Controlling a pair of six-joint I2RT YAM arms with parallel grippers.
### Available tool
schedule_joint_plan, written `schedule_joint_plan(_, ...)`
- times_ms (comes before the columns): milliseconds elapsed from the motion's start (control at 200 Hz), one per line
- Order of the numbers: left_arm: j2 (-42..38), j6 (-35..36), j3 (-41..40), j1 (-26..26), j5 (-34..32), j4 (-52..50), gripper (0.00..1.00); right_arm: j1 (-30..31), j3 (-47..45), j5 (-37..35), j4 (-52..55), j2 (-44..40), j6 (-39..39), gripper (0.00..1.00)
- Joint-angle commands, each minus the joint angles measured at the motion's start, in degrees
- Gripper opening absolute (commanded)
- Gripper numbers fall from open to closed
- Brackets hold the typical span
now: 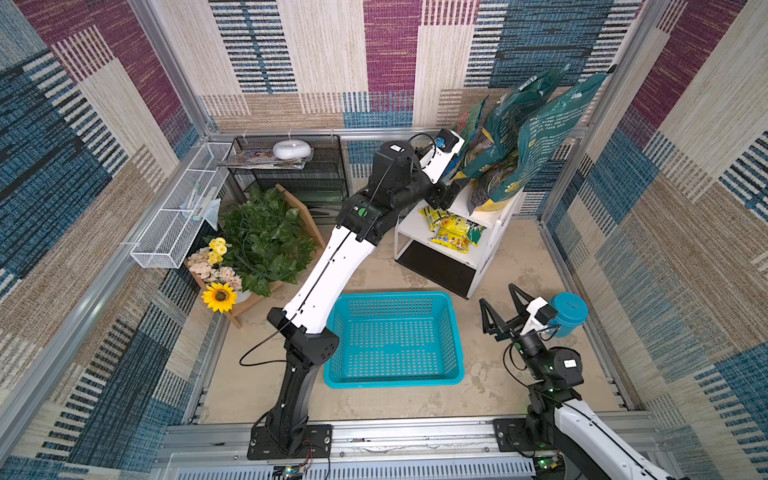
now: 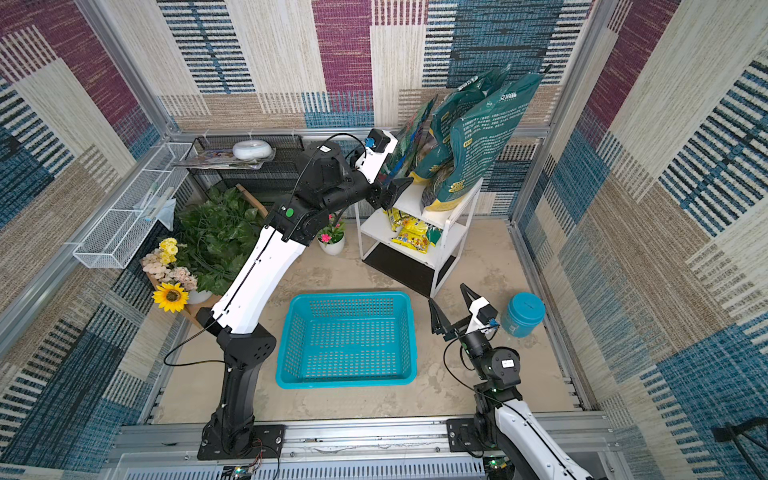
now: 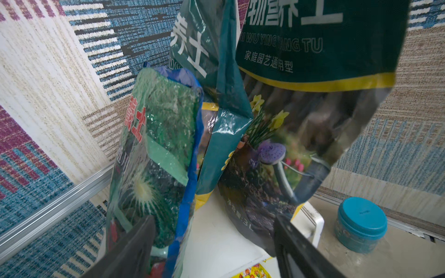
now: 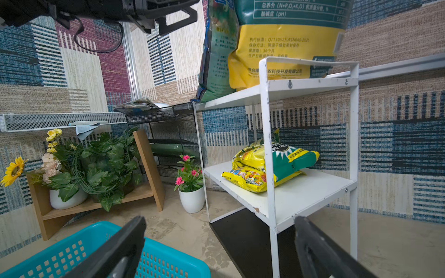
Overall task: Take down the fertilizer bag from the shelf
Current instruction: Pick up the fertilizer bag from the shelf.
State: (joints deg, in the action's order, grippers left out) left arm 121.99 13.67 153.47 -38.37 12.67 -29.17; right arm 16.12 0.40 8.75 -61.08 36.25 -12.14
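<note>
**Bags being faced on the top board**

The fertilizer bag (image 1: pixel 552 129) is standing upright on the top board of the shelf (image 4: pixel 313 185), leaning against a green bag (image 3: pixel 156 144) and a second teal bag (image 1: pixel 517 104). The left hand (image 3: pixel 213 217) is being held open just before their lower edges, with nothing gripped. The right hand (image 4: pixel 219 217) is being held wide open beside the blue basket (image 1: pixel 395 336). The glossy film is being judged slippery and soft, and the filled base heavy. A pinch on the lower side fold is being favoured. The bag tops are being cut off in the wrist views, and which bag is meant cannot be told.
</note>
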Motion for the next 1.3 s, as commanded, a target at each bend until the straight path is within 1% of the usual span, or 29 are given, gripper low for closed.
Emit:
schedule_joint_plan(0, 1.84, -0.01, 0.25, -0.04, 0.99, 8.93, 0.81, 0.35, -8.58, 0.39, -1.55, 0.99, 0.64, 0.99)
schedule_joint_plan(125, 4.45, -0.92, 0.36, -0.13, 1.48, 16.72, 0.81, 0.84, -8.32, 0.39, -1.59, 1.53, 0.98, 1.0)
schedule_joint_plan(346, 8.13, -1.04, 0.39, -0.13, -6.36, 30.18, 0.81, 1.5, -8.3, 0.06, -1.59, 1.54, 1.47, 0.99)
schedule_joint_plan(416, 8.88, -1.13, 0.38, -0.12, -7.3, 33.39, 0.81, 1.72, -8.31, -0.1, -1.64, 1.63, 1.75, 0.99)
schedule_joint_plan(466, 9.35, -1.02, 0.44, -0.1, -7.15, 34.99, 0.77, 1.9, -8.25, -0.14, -1.62, 1.72, 1.79, 0.99)
schedule_joint_plan(506, 9.63, -1.02, 0.58, -0.12, -6.96, 35.9, 0.72, 1.99, -8.2, -0.23, -1.64, 1.81, 1.95, 0.99)
schedule_joint_plan(531, 9.83, -0.94, 0.75, -0.13, -6.96, 36.21, 0.66, 2.07, -8.18, -0.29, -1.61, 1.89, 1.98, 0.99)
schedule_joint_plan(636, 10.34, -0.88, 1.33, -0.13, -8.27, 36.76, 0.22, 2.27, -8.03, -0.47, -1.64, 2.24, 2.15, 0.99)
schedule_joint_plan(716, 9.78, -1.04, 1.31, -0.14, -9.78, 35.97, 0.0, 2.5, -7.89, -0.58, -1.67, 2.55, 2.24, 1.0)
schedule_joint_plan(831, 7.83, -1.37, 1.37, -0.04, -11.81, 32.26, 0.0, 2.77, -7.55, -0.84, -1.6, 3.29, 2.4, 0.99)
schedule_joint_plan(896, 6.12, -1.56, 1.33, -0.04, -14.09, 28.9, 0.0, 2.86, -7.27, -0.93, -1.58, 3.86, 2.54, 0.99)
schedule_joint_plan(1027, 1.51, -1.96, 1.28, 0.03, -18.6, 21.24, 0.0, 3.09, -6.58, -1.11, -1.46, 5.26, 2.69, 0.99)
schedule_joint_plan(1117, -2.51, -2.05, 0.81, 0.16, -19.87, 15.65, 0.0, 3.29, -6.14, -1.12, -1.36, 6.15, 2.86, 0.99)
schedule_joint_plan(1187, -6.26, -2.94, -0.98, 0.15, -19.68, 12.34, 0.0, 3.44, -5.81, -1.36, -1.32, 6.7, 2.86, 0.99)
schedule_joint_plan(1292, -12.58, -6.2, -6.75, -0.02, -19.07, 9.52, 0.0, 3.63, -5.59, -1.93, -1.06, 7.07, 2.9, 1.0)
